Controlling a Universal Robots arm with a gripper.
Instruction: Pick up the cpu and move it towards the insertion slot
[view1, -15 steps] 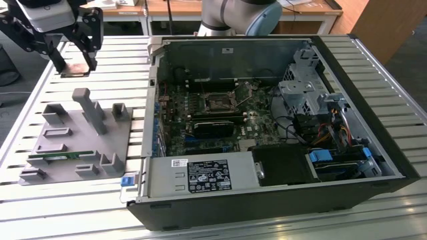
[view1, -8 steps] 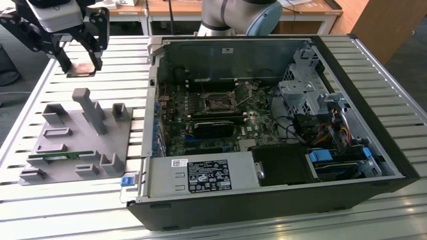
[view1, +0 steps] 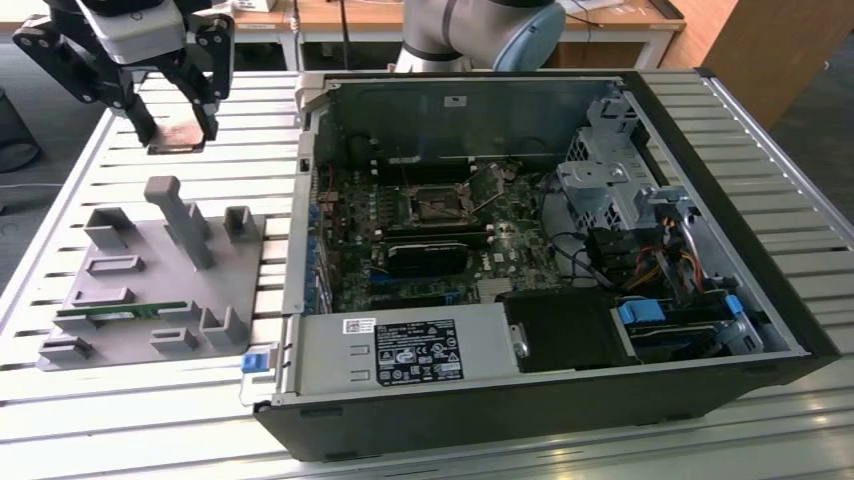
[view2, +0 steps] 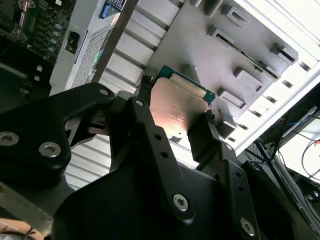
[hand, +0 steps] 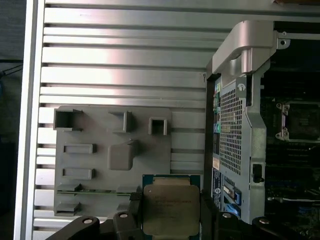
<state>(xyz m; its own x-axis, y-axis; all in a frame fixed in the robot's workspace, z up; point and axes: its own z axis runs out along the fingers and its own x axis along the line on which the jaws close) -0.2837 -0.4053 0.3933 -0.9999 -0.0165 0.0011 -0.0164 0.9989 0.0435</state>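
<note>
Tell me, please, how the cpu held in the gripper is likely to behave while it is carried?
The cpu looks like a thin, rigid plate, so it probably will not flex. Its shiny metal top may be slippery, and the gripper seems to pinch only its edges, so it could slide or twist. It is likely light but fragile.

The cpu (hand: 170, 209) has a brushed, shiny silver metal top with a thin dark-green rim. The pincer (view2: 175, 107) is matt black, apparently plastic or coated metal, with bright metal screw heads. The table (view1: 120, 140) is ribbed, satin-finished aluminium. The fixture tray (view1: 147, 290), at the lower left of the exterior frame, is matt grey plastic. The computer case (view1: 561, 400) has matt black outer walls and bare grey sheet metal inside. The insertion slot (view1: 438, 205) is black, framed by silvery metal.
</note>
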